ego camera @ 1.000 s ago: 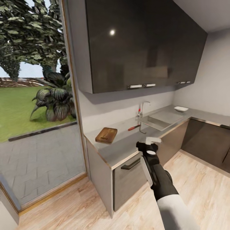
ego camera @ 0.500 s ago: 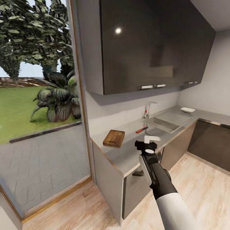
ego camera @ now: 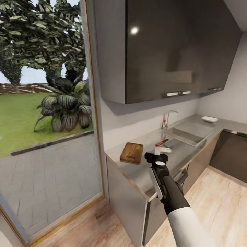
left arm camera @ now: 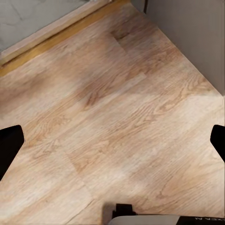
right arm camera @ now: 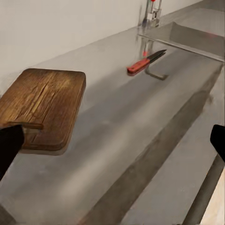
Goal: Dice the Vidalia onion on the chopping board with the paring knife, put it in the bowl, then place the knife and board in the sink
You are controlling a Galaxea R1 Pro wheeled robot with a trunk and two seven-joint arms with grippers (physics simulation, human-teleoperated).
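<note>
Approach seems to be the step in hand: the robot stands at the near corner of the bench [ego camera: 144,171], its right gripper [ego camera: 158,155] raised above the grey top with nothing between its fingers, which the right wrist view shows spread wide at either edge. Held out like this, it points along the worktop towards the things it will need. The chopping board [ego camera: 132,153] lies flat near the bench's end, the paring knife [ego camera: 162,142] rests well apart from it, just before the sink [ego camera: 188,134] and its tap [ego camera: 167,120]. The bowl [ego camera: 209,119] sits beyond the sink. The onion cannot be made out; presumably it is down in the basin. The left gripper [left arm camera: 112,140] hangs over the wooden floor [left arm camera: 108,117], open and empty.
</note>
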